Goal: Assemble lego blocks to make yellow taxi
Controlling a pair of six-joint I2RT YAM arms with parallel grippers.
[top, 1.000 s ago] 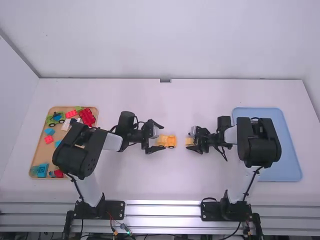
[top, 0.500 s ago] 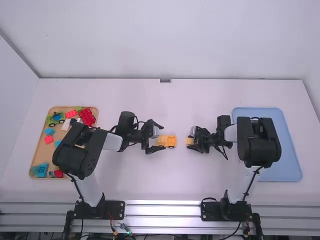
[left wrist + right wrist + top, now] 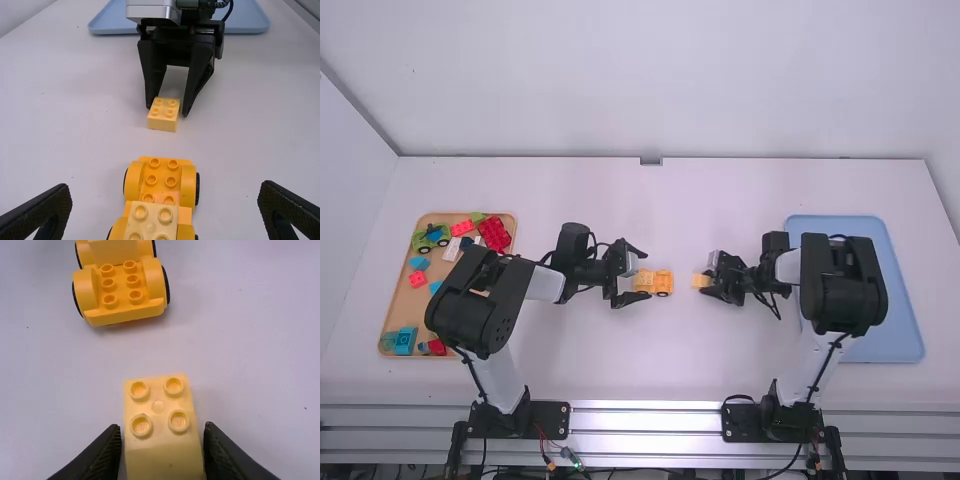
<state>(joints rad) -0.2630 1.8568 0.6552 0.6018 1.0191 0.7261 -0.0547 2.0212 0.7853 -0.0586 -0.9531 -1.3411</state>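
High view, left gripper (image 3: pixel 646 275): we record its fingers (image 3: pixel 37 212) spread wide, with the pale end of the yellow car (image 3: pixel 165 180) between them. In the left wrist view we see space on both sides, so the car is not pinched.

Right gripper (image 3: pixel 709 282): we read its two fingers (image 3: pixel 100 457) as slightly parted, straddling the loose yellow block (image 3: pixel 160 440). In the left wrist view we note a thin gap along one side of this block; on the other side we cannot tell whether finger and block touch. The loose block has four studs facing up and lies apart from the car.

Car: we find it upright on its black-tyred wheels on the tabletop (image 3: pixel 670 350), near the middle. A second, paler block (image 3: pixel 152 220) sits on its end nearer the left gripper. The end facing the loose block has a low deck with exposed studs.

Farther out, beyond the left arm (image 3: pixel 485 300), we log a tan tray (image 3: pixel 404 265) bearing a green vehicle (image 3: pixel 428 238), red blocks (image 3: pixel 494 234), blue blocks (image 3: pixel 406 341) and a white piece (image 3: pixel 451 249). The arm covers part of the tray. On the opposite side we log a blue tray (image 3: pixel 895 335), partly behind the right arm (image 3: pixel 842 285).
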